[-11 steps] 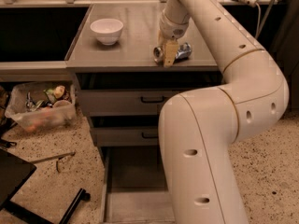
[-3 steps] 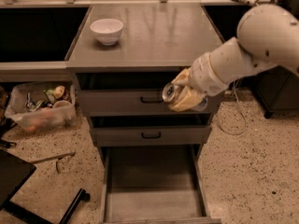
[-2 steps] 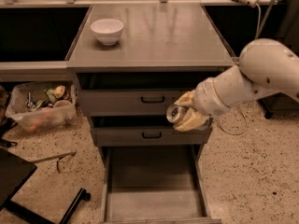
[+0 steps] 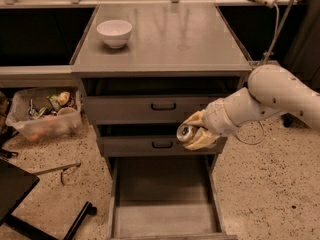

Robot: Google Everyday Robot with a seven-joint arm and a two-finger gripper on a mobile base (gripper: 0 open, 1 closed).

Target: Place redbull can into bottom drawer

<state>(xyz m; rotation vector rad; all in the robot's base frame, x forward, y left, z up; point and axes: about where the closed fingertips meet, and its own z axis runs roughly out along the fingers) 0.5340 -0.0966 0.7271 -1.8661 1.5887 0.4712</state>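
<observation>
**Camera view.** The two-finger gripper, with its pale yellowish fingers, sits on the end of the fat white robot arm. It hangs below the front edge of the grey metal table, nearer the front right corner. The fingers are squeezed around the small, slim, silvery metal redbull can.

The redbull can is up in the air, not resting on anything. It is in front of the middle grey drawer with the black handle, toward that drawer's right end.

The can lies on its side. Its long way runs about the same way as the table's front edge. Its shiny round end points left and a bit toward the camera.

The long, shallow, grey bottom drawer is pulled out, and its bare floor shows. It lies straight down from the can and a little to the left. So I think the next move is mostly down, with a small slide left to stay off the right wall.

The other end of the can is hidden inside the fingers. The front of the bottom drawer is cut off by the picture's lower edge. The white round bowl sits near the table's back left corner.
</observation>
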